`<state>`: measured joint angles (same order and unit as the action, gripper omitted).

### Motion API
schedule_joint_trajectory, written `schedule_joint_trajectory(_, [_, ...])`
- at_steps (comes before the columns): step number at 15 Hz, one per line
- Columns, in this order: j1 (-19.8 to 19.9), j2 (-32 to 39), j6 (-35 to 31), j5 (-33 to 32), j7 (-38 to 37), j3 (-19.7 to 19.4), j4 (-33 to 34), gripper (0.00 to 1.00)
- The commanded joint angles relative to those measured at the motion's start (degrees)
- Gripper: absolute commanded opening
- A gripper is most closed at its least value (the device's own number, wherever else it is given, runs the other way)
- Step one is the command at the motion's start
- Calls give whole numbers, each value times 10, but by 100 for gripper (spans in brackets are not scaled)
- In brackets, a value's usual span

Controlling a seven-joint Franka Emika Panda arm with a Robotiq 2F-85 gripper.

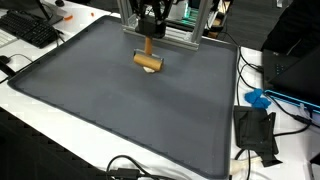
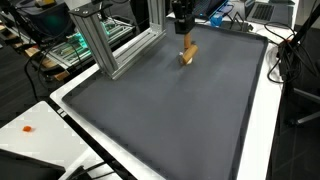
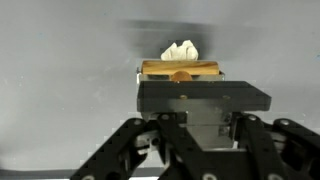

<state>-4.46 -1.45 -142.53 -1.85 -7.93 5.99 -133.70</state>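
A small wooden mallet-shaped piece, a short cylinder with an upright stick, stands at the far end of the dark grey mat [image 1: 120, 110] in both exterior views [image 1: 148, 62] [image 2: 187, 54]. My gripper [image 1: 150, 32] [image 2: 185, 28] hangs straight above it and looks shut on the top of the stick. In the wrist view the gripper body hides the fingertips. The wooden piece [image 3: 180, 69] shows just beyond the body, with a small white lumpy thing [image 3: 181, 49] behind it.
An aluminium frame [image 1: 170, 35] [image 2: 105, 45] stands at the mat's far edge, close behind the gripper. A keyboard [image 1: 30, 30] lies off one corner. A black device [image 1: 255, 132], a blue object [image 1: 258, 98] and cables lie beside the mat.
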Motion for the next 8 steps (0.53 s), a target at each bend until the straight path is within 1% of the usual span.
schedule_joint_trajectory(1, [-1,3,14,-9,-13,-3,-9,23])
schedule_joint_trajectory(8, [-4,0,30,0,0,-2,-19,23])
